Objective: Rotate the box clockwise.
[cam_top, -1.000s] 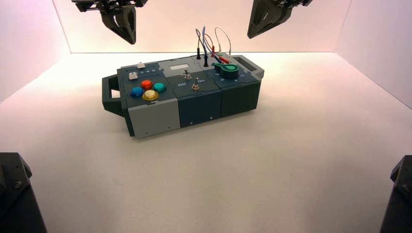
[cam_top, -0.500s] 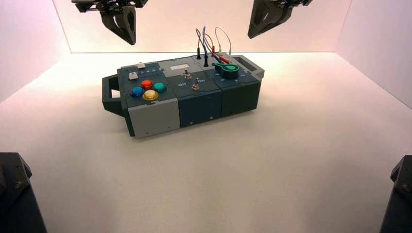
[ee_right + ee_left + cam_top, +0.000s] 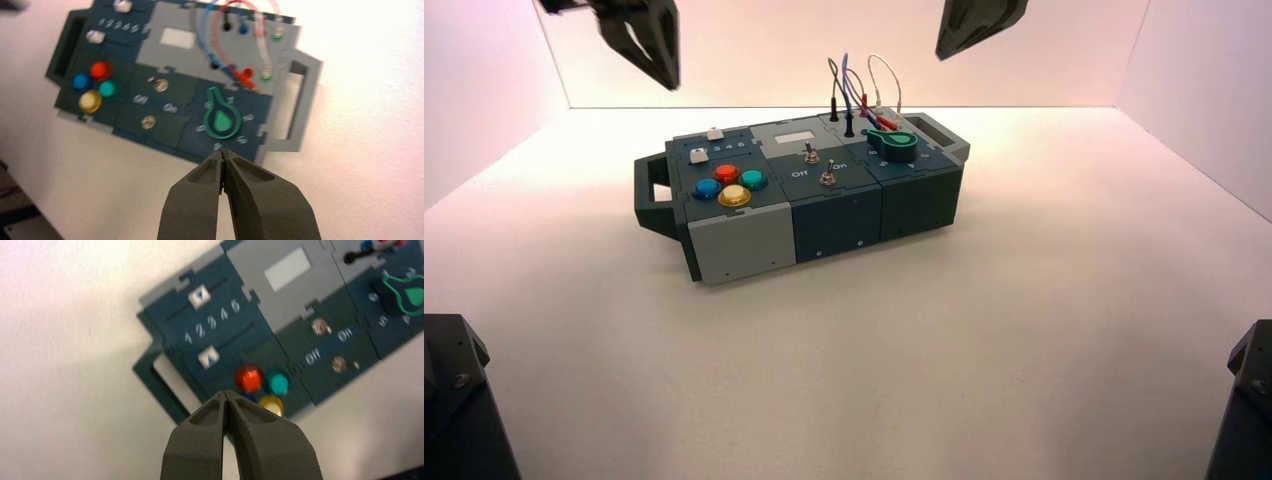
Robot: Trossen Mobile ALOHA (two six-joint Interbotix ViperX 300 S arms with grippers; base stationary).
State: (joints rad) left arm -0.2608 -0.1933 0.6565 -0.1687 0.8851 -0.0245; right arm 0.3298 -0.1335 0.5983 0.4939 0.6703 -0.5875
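The box [image 3: 799, 195] lies near the tabletop's [image 3: 1024, 330] far edge, long axis left-right, right end angled farther back. Left gripper [image 3: 226, 396] and right gripper [image 3: 222, 156] hang above, jaws together, touching nothing.

Bare worktop [image 3: 984, 330] lies all around the box [image 3: 799, 200], widest toward 6 o'clock and 3 o'clock. Jumper wires [image 3: 859, 90] loop up from its top toward 1 o'clock and bar a low pass there. Both end handles, at 9 o'clock [image 3: 652, 195] and 2 o'clock [image 3: 939, 130], stand unblocked.
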